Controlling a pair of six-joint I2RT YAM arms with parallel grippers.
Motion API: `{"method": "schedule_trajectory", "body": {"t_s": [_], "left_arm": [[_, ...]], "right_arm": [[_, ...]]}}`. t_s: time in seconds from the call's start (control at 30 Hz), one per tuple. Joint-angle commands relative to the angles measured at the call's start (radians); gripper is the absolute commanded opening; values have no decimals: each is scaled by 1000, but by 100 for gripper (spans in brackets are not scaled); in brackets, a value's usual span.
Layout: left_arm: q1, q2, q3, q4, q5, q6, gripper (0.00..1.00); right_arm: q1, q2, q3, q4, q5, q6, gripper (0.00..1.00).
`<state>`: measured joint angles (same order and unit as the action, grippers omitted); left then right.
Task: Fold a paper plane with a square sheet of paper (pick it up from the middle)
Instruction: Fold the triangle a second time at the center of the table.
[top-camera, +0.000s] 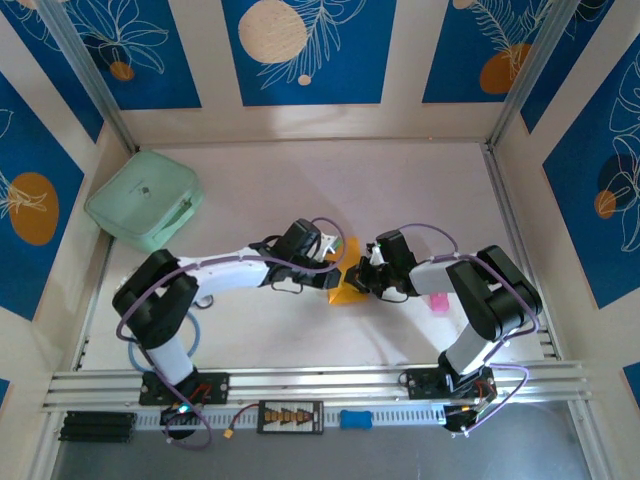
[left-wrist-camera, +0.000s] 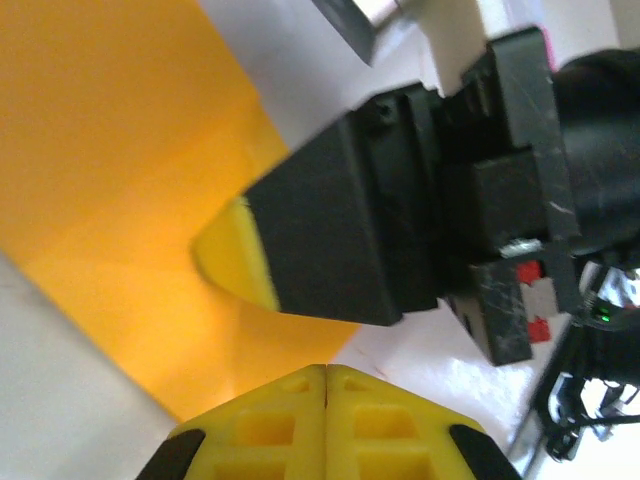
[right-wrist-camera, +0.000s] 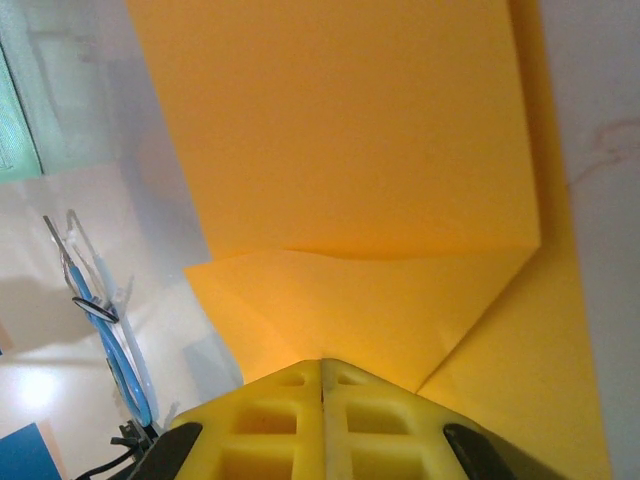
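The orange-yellow square sheet of paper (top-camera: 345, 288) lies on the table between both grippers, creased, with folded flaps meeting at a slanted edge (right-wrist-camera: 400, 300). My left gripper (top-camera: 335, 262) is shut, and its yellow fingertips (left-wrist-camera: 327, 372) hover at the sheet's edge (left-wrist-camera: 110, 200) with nothing seen between them. My right gripper (top-camera: 353, 275) is shut too, its tips (right-wrist-camera: 322, 362) low over a folded flap. The left wrist view shows the right gripper's black and yellow finger (left-wrist-camera: 330, 240) resting on the paper.
A mint-green case (top-camera: 145, 200) sits at the back left of the table. A small pink object (top-camera: 438, 302) lies by the right arm. Blue cable (right-wrist-camera: 100, 320) runs near the left arm's base. Walls close the table on three sides.
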<state>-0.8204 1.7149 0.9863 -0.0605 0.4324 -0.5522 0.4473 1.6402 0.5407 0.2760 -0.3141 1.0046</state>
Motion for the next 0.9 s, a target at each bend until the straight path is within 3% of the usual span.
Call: {"method": "schedule_trajectory", "body": {"t_s": [0.0,0.2,0.87], "left_arm": [[-10,47,20,13,102,-21,2],[-11,113,37,7,139,-22,3],[-10,161,13,27,98,-28,4]], "right_arm": [[6,26,-15,-124,70,16,0],[5,26,-15,-130,75,16,0],[6,26,-16,-136,73,11,0]]}}
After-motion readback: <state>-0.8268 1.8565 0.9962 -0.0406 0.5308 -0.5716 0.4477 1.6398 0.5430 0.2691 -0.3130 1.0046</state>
